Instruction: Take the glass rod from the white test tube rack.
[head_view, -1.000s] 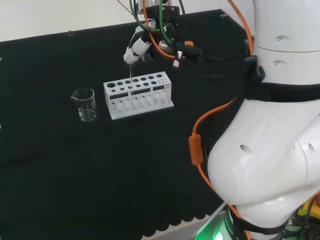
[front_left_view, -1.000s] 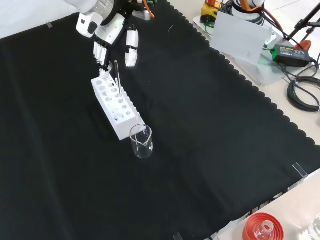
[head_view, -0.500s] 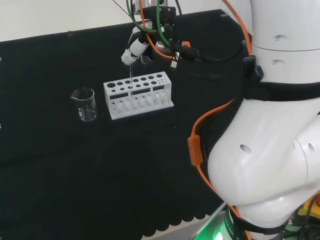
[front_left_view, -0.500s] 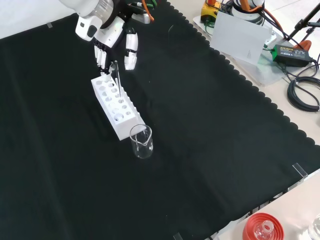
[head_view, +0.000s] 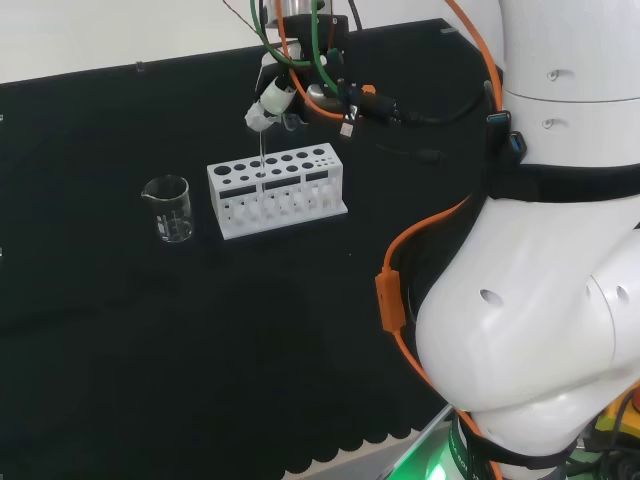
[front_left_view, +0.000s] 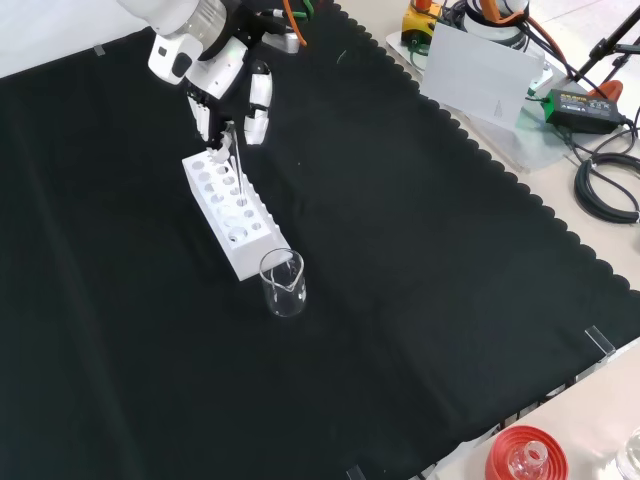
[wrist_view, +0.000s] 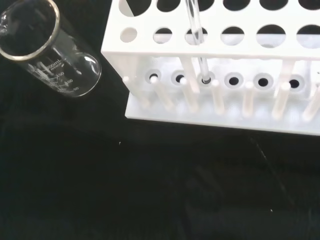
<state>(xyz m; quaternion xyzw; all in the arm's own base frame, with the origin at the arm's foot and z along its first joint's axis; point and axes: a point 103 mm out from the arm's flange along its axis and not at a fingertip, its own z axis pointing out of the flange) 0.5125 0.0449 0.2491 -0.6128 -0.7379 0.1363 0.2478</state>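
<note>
Thin clear glass rod (head_view: 260, 160) upright in white plastic test tube rack (head_view: 277, 190), directly below black-and-white hand (front_left_view: 226, 85). Fingers pinched on rod's top; extraction path judged straight up.

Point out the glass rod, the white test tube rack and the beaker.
glass rod (wrist_view: 196, 37): wrist view, shaft passing through the rack's top plate.
white test tube rack (head_view: 276, 192): head view, front face.
beaker (front_left_view: 283, 284): front view, glass wall.

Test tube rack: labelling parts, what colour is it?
White; the test tube rack shows best in the wrist view.
</note>
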